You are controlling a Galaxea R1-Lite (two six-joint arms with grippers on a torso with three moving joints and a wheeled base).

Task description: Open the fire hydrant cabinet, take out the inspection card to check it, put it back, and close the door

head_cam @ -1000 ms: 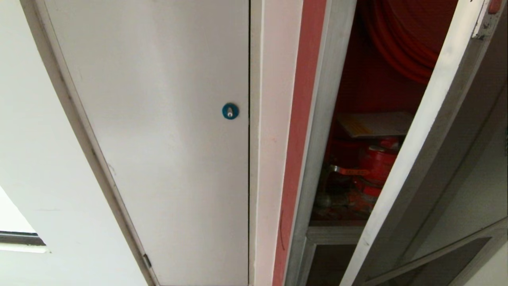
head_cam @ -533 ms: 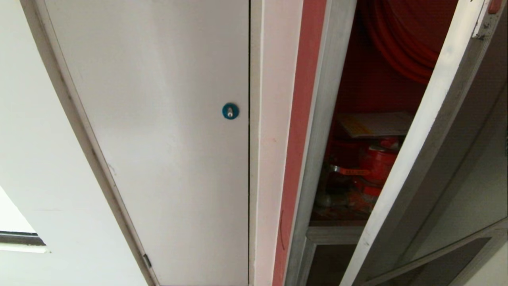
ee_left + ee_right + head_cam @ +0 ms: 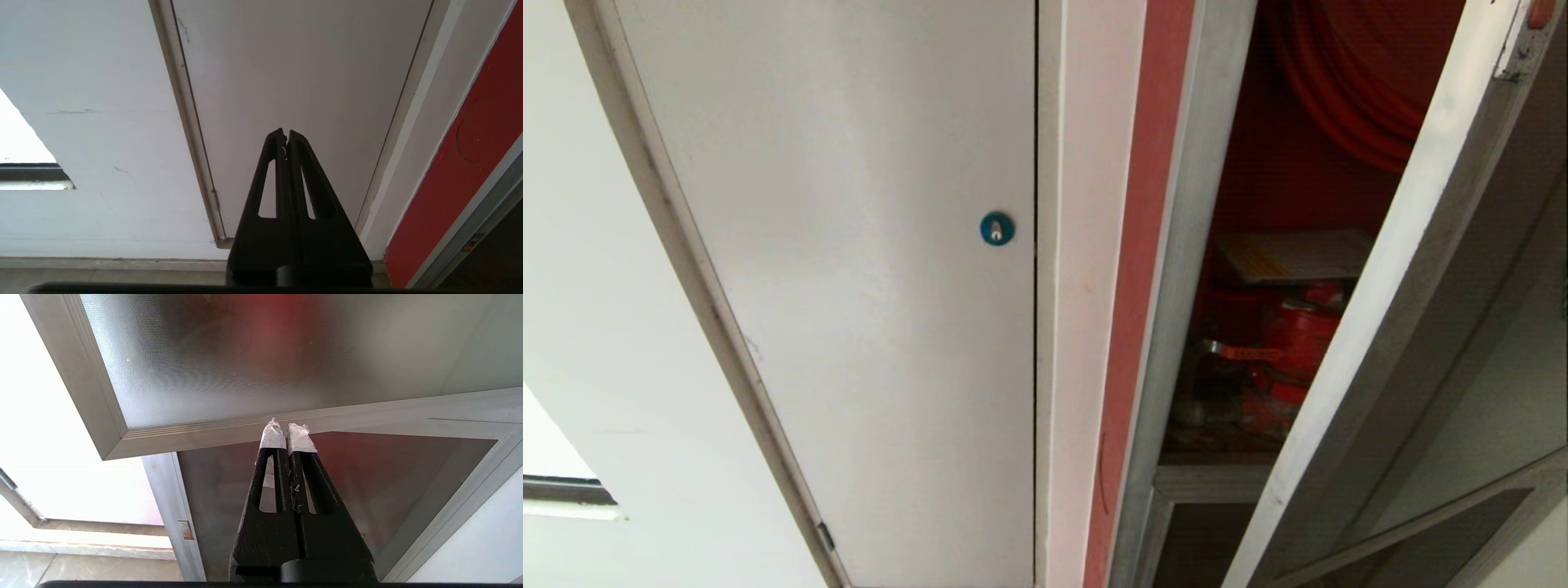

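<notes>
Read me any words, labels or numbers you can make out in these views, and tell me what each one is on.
None can be read.
Inspection card inside the fire hydrant cabinet: printed marks, too blurred to read.
Orange valve handle: dark marks, unreadable.

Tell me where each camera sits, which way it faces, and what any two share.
Head view: on the head, facing the white door and the ajar fire hydrant cabinet; no arm shows.
Left wrist view: behind the shut left pincer, facing that white door's lower corner.
Right wrist view: behind the shut right pincer, facing the frosted door.
Shared: head and left wrist both show the white door.
</notes>
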